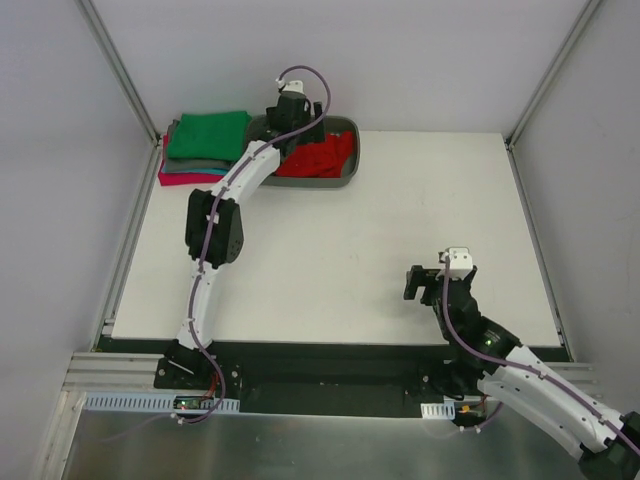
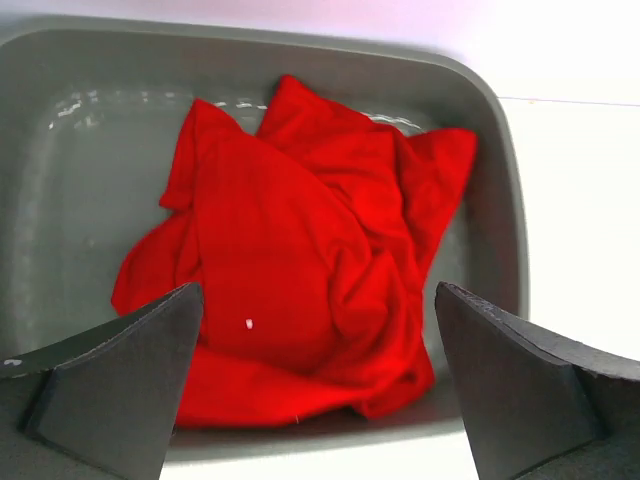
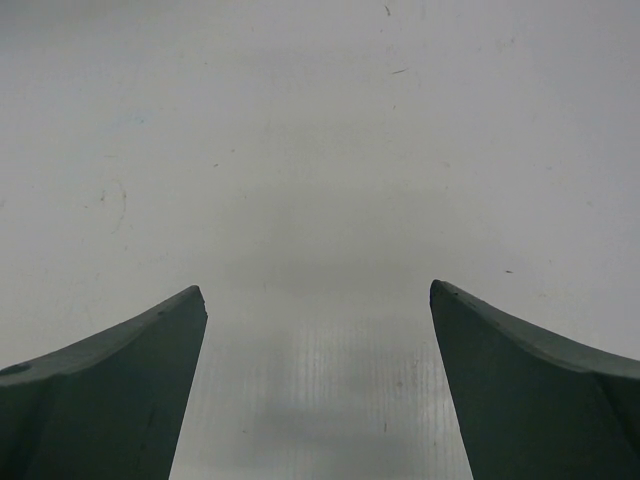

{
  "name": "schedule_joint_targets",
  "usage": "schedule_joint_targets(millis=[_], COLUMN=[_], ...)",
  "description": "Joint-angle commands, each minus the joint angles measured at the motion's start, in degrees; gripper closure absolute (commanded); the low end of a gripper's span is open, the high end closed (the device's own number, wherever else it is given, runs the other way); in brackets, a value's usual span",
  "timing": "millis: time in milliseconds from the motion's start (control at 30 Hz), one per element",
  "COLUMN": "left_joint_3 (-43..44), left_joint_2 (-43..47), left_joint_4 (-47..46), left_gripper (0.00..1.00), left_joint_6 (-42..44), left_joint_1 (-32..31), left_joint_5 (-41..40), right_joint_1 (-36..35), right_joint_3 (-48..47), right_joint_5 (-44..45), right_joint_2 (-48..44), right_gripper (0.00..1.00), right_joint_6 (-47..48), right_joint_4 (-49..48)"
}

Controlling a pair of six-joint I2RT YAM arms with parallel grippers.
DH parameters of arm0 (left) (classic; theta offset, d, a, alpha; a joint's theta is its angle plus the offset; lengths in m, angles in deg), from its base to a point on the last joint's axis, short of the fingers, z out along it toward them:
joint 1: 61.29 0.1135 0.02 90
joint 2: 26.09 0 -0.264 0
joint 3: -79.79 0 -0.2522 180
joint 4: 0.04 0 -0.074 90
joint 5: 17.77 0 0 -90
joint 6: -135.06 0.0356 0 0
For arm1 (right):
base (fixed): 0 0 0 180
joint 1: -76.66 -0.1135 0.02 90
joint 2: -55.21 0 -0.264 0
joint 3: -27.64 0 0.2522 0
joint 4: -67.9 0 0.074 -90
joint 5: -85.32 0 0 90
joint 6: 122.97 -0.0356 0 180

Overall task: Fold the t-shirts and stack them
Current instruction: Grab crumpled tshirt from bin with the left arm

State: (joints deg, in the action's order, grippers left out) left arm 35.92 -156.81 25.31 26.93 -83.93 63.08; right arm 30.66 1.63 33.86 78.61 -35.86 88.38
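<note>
**Red shirt in tub, both grippers wide open**

The crumpled bright red cloth t-shirt lies in the grey rectangular plastic tub at the far edge of the white table. The left gripper hovers over it, jaws apart and empty. The folded green, grey and magenta t-shirts are stacked at the far-left corner. The right gripper, also spread and empty, hangs over bare table towards the near edge.

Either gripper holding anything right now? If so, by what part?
Nothing held. The left gripper is open over the crumpled red shirt in the grey tub; the right gripper is open over the table.

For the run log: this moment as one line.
left end effector: open over red t-shirt in tub | right end effector: open above table | folded stack: beside tub
</note>
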Motion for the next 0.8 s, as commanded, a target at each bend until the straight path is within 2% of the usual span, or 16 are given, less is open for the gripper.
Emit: schedule_joint_targets(millis=[0, 67, 200, 500, 700, 733, 767], left_joint_3=[11.8, 15.9, 17.6, 15.8, 14.9, 15.0, 15.2], left_joint_2=[-8.4, -12.5, -18.1, -20.6, -20.5, -20.5, -20.4], left_joint_4=[1.4, 1.1, -2.5, -6.5, -6.5, -6.7, -6.6], left_gripper=[0.01, 0.01, 0.01, 0.02, 0.37, 0.53, 0.72], left_joint_6=[4.2, 3.5, 0.7, -7.6, -9.8, -9.2, -8.6], left_joint_1=[0.4, 0.4, 0.4, 0.6, 0.6, 0.6, 0.6], left_joint_5=[-5.4, -3.4, -3.0, 2.9, 6.3, 7.0, 7.0], right_joint_1=[-0.1, -0.1, -0.1, -0.1, -0.1, -0.1, -0.1], right_joint_3=[-3.4, -3.3, -3.3, -3.6, -3.0, -2.9, -2.5], right_joint_5=[-2.5, -2.2, -1.1, 0.7, 1.0, 0.9, 0.8], right_joint_2=[-2.3, -2.7, -2.0, 0.2, -0.9, -1.4, -2.3], right_gripper=[0.04, 0.04, 0.04, 0.04, 0.04, 0.04, 0.04], right_joint_6=[1.2, 1.1, 0.9, 0.3, 0.1, 0.1, 0.1], right_joint_4=[0.9, 0.9, 0.7, 0.2, 0.3, 0.3, 0.3])
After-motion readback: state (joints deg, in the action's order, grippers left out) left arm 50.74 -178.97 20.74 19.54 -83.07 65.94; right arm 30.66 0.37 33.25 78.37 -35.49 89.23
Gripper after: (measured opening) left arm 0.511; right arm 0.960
